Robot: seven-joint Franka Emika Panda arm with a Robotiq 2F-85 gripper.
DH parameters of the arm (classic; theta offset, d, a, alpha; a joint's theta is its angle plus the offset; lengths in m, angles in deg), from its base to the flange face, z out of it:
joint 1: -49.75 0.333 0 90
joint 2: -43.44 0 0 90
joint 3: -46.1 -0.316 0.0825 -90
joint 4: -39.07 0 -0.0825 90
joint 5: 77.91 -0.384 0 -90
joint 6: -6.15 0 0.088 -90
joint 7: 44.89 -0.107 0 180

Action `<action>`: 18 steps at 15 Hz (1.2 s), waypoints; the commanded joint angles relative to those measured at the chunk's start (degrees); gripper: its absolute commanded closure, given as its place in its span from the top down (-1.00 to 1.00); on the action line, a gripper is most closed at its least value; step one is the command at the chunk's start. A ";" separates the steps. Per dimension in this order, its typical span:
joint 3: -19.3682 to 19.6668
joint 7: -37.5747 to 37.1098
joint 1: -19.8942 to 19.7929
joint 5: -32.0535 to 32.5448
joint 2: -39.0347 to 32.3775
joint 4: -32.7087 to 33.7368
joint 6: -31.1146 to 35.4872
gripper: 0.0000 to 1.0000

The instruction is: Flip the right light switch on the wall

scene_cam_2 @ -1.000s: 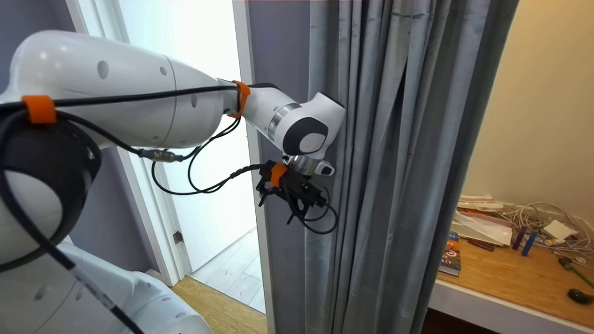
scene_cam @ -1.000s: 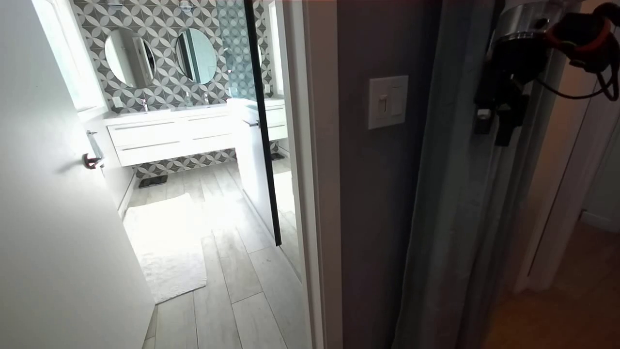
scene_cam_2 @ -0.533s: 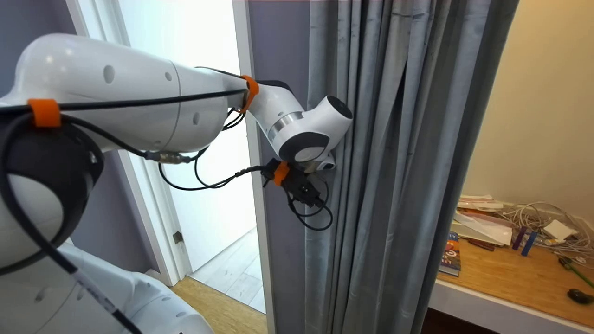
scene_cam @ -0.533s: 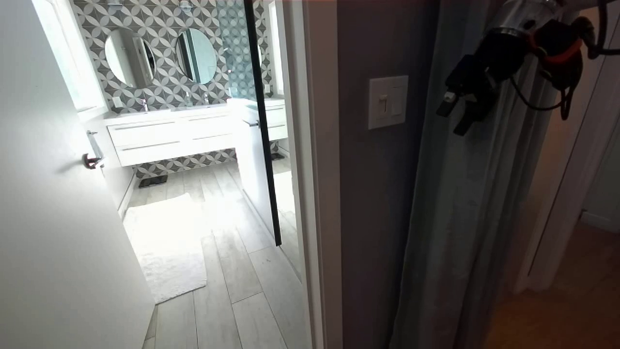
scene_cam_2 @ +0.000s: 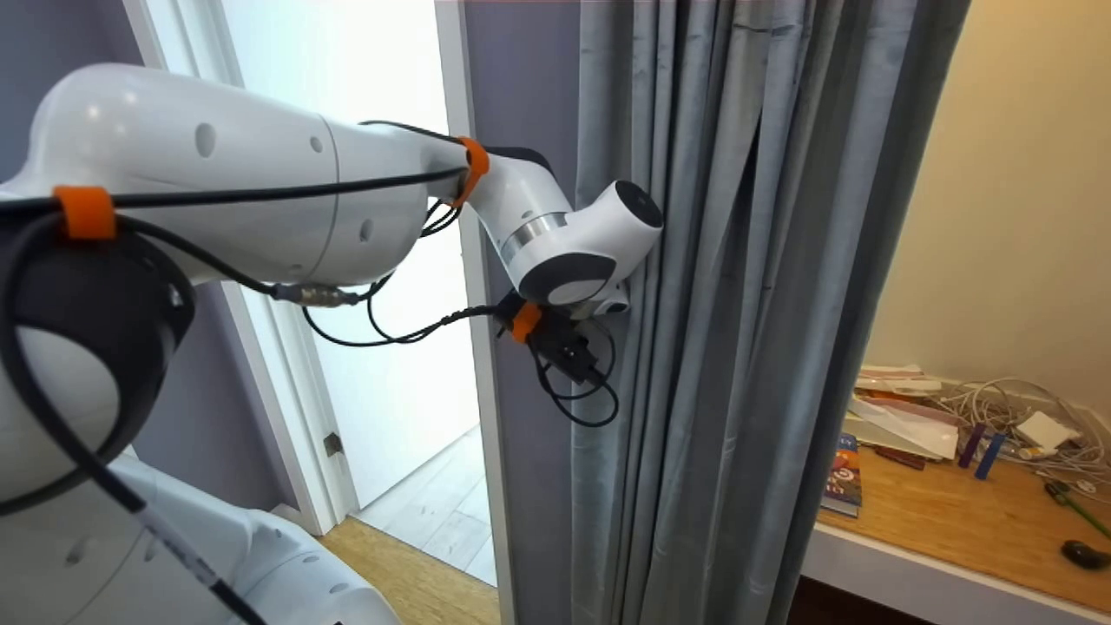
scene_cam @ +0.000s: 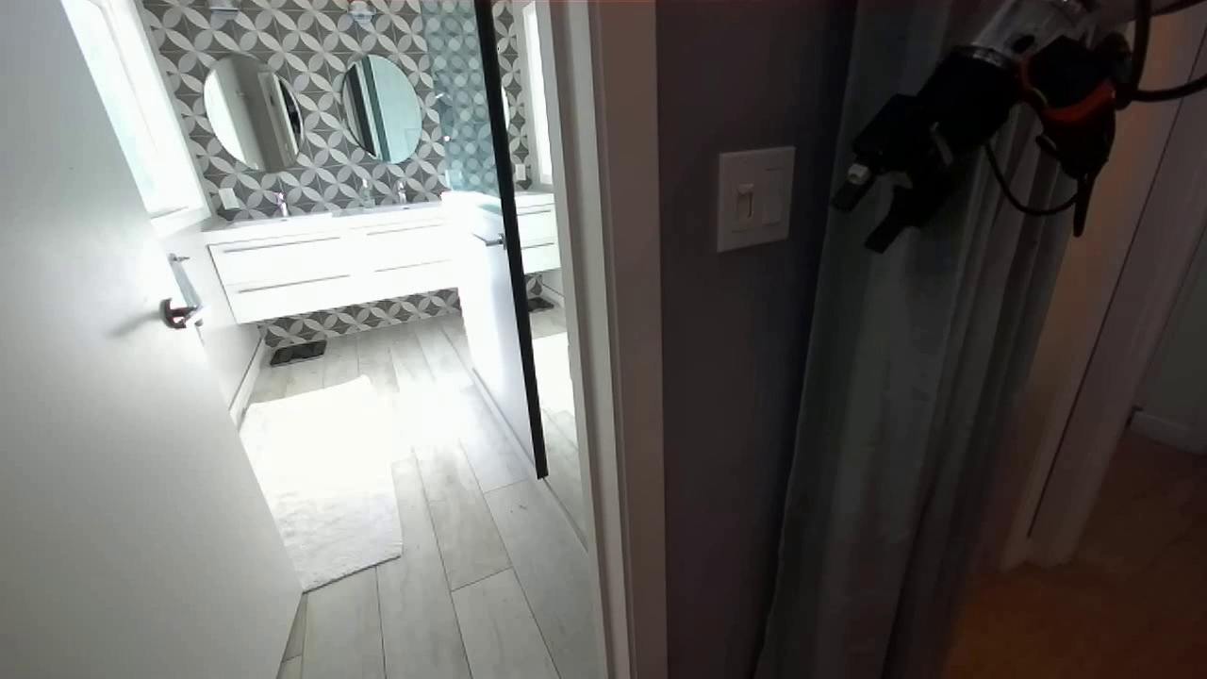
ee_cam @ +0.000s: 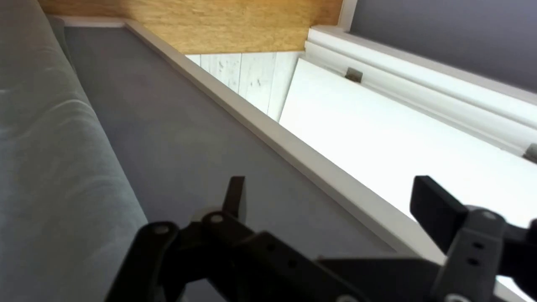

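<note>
The end effector (scene_cam: 860, 224), spread and empty, hangs right of the right rocker switch (scene_cam: 776, 196); clenching it first should give a firmer push.

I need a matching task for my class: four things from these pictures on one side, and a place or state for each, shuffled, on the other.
Things
1. switch plate
2. pincer
3. white mat
4. curtain

Places and states
A. hanging in grey folds
B. lying on the plank floor
C. mounted on the wall
D. jaws open, holding nothing

Pairs: 1-C, 2-D, 3-B, 4-A
</note>
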 commanded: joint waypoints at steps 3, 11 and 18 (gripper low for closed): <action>-0.01 1.09 0.07 -11.00 0.62 -2.46 10.85 1.00; -1.77 3.49 1.39 -21.20 -1.11 -3.90 22.68 0.50; -3.13 7.15 1.47 -28.87 -3.34 -3.24 27.99 -0.40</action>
